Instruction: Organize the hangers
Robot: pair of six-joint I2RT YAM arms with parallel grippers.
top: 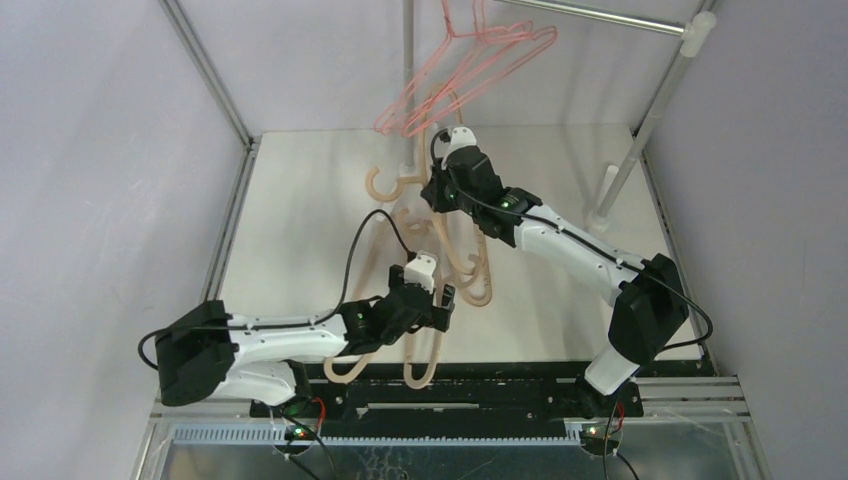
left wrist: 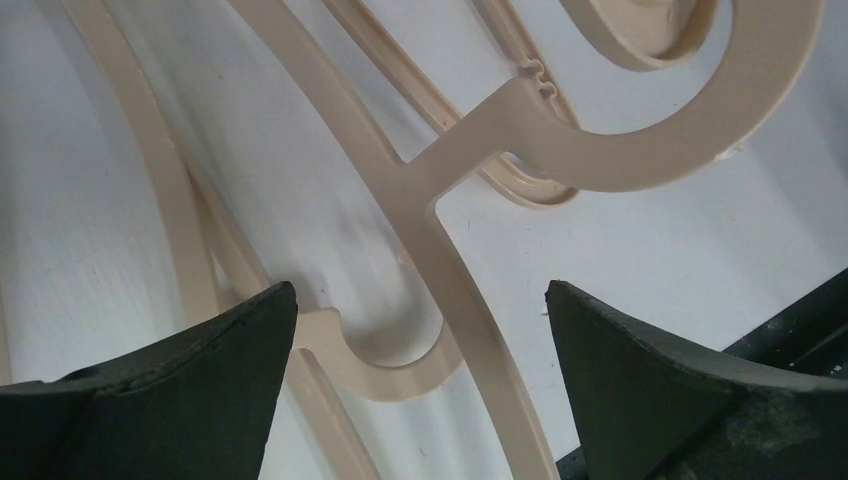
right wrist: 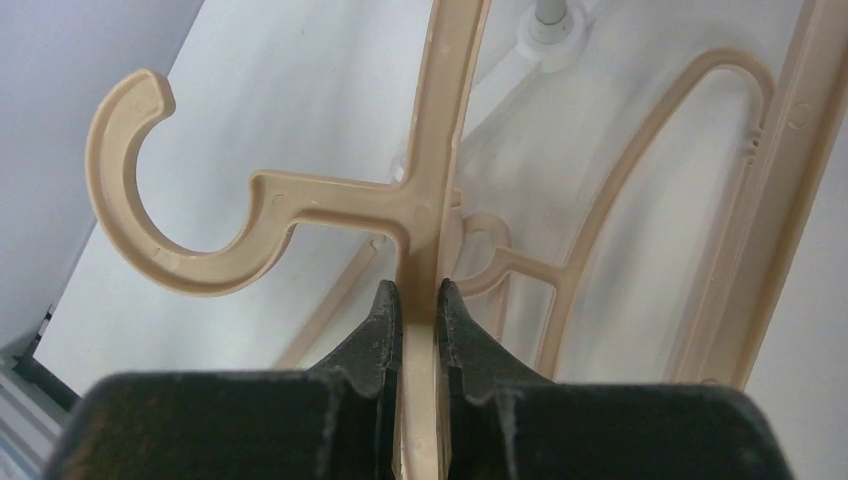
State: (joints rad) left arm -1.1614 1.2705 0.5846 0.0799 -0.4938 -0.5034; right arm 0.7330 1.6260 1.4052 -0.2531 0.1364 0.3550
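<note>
White flat tabletop across the work area, pale walls around it. Silver-white metal rack at the far end: horizontal rail high up, upright pole at far right, standing on a round foot. Black-and-white left arm reaching from the near left edge toward centre; black-and-white right arm reaching from the near right edge toward the far middle. Thin pink-red wire triangular hangers suspended at far centre above the table, overlapping one another, hooks running out of the overhead view's top edge, attachment not visible. Thick beige triangular hangers flat on the table at centre, crossed and overlapping, count not determinable, spread between the two grippers. Single beige hooked hanger at the far end of that group, hook curving leftward, held by its shoulder bar just beside the neck; whether clear of the table, not determinable. Right gripper closed tight on that bar, a black finger pressed to each side. Left gripper spread wide above the near end of the beige group, a curved bar and a small inner hook visible below the gap, nothing clamped, contact with the fingers not evident.
</note>
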